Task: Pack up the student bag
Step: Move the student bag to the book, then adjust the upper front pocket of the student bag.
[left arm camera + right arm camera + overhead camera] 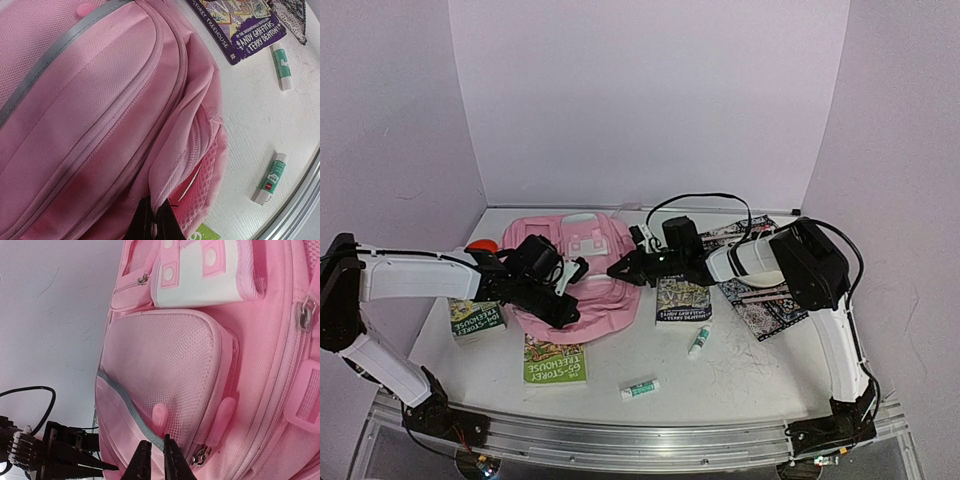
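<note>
A: Bag (pixel 585 275) location?
B: Lay flat on table (pixel 770 370), roughly 10 o'clock from centre in top view. Front pockets faced up. Nothing seen going in yet.

A: Left gripper (pixel 154 222)?
B: Clamped shut on a fold of bag fabric, near bag's 7 o'clock edge from above. Probably pinched there as an anchor against any tug on a zip.

A: Right gripper (pixel 156 455)?
B: Sat at bag's 3 o'clock side, tips right at lower end of a pink pull (pixel 159 417) on front pocket. Jaws nearly together, only a thin gap. Couldn't tell whether pinched on pull or just short of it.

A: Why there?
B: Likely after the zip, to get a pocket open before loading. Judged as opening step, early in task.

A: Loose stuff?
B: Books (pixel 555 360) at bag's 6, 8 and 3 o'clock, all outside bag. Glue sticks (pixel 640 389) near 5 o'clock, apart from bag. Presumably spread round bag for easy pickup later.

A: Risks?
B: Small soft pull, easy to slip from narrow tips. Soft fabric, likely to bunch without firm left hold. Needed a steady pull along zip line, not upward.
</note>
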Action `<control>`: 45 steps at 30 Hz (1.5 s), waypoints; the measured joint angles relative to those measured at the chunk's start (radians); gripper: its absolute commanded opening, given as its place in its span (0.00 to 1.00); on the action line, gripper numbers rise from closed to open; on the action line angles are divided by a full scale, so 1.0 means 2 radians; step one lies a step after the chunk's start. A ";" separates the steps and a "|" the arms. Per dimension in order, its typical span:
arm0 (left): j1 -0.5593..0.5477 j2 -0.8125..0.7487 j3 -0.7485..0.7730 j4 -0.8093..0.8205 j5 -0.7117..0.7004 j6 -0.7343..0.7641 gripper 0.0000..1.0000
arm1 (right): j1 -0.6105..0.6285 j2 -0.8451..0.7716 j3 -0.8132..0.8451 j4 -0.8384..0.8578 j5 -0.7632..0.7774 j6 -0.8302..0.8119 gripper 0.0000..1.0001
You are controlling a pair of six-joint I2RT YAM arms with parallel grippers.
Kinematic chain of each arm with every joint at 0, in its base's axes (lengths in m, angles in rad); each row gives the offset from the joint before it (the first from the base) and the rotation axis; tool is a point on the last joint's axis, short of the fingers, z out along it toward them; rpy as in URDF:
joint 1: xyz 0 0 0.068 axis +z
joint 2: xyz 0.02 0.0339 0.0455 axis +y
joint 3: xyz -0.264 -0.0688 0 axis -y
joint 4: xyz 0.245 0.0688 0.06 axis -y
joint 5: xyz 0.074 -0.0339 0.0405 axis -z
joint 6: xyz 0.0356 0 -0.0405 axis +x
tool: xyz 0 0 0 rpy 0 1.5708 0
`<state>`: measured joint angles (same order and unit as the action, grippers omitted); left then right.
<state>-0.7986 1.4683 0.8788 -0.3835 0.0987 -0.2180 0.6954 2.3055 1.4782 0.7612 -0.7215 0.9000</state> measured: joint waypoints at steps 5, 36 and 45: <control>0.000 -0.009 -0.007 0.005 0.001 0.000 0.00 | -0.002 -0.011 -0.017 -0.006 0.000 -0.031 0.25; 0.001 -0.039 -0.022 0.008 0.032 0.005 0.00 | -0.018 0.039 0.087 -0.098 -0.011 -0.108 0.55; 0.001 -0.037 -0.022 0.006 0.032 0.006 0.00 | -0.016 0.061 0.109 -0.093 -0.041 -0.106 0.55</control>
<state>-0.7975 1.3952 0.8352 -0.3705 0.1634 -0.2066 0.6625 2.4274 1.6970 0.5742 -0.8032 0.6883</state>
